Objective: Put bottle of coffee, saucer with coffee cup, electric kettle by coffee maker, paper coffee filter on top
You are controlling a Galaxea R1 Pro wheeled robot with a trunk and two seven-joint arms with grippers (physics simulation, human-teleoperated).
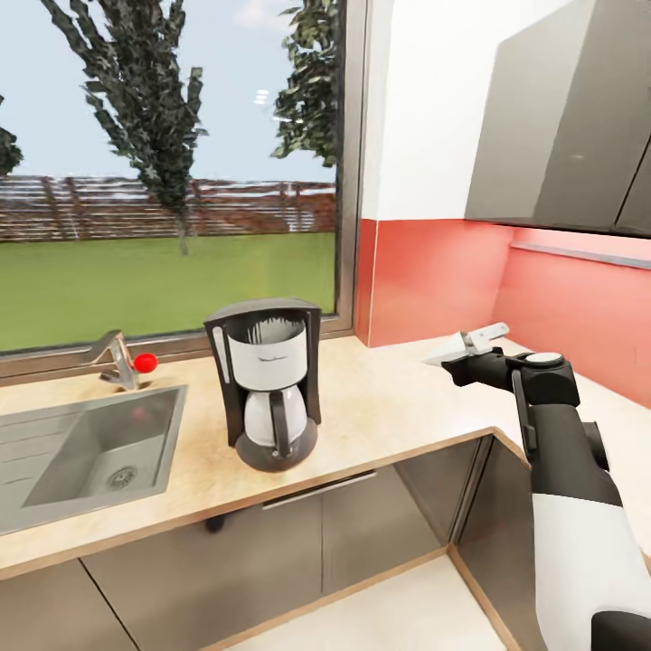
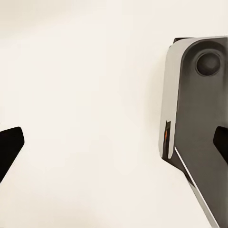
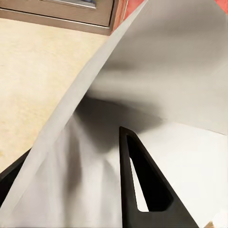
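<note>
Kitchen corner with a big window onto a lawn, salmon backsplash, grey wall cabinets, and a light wood worktop with a steel sink on the left. The coffee maker stands on the worktop just right of the sink, carafe in place, top open.

The right hand is out over the worktop's corner, well right of the machine, clamped on the paper coffee filter. From the right wrist cam the white paper curls up around one dark finger, so it's pinched by its wall.

Handling-wise I'd guess this thing weighs basically nothing, is floppy, and creases easily. Holding near the rim seems right, since it leaves the cone free to drop into the machine's top. Squeeze hard and it'll likely crumple; move fast and it could flap.

The left hand's dark fingertips sit far apart in its own cam, holding nothing, over a pale surface.
</note>
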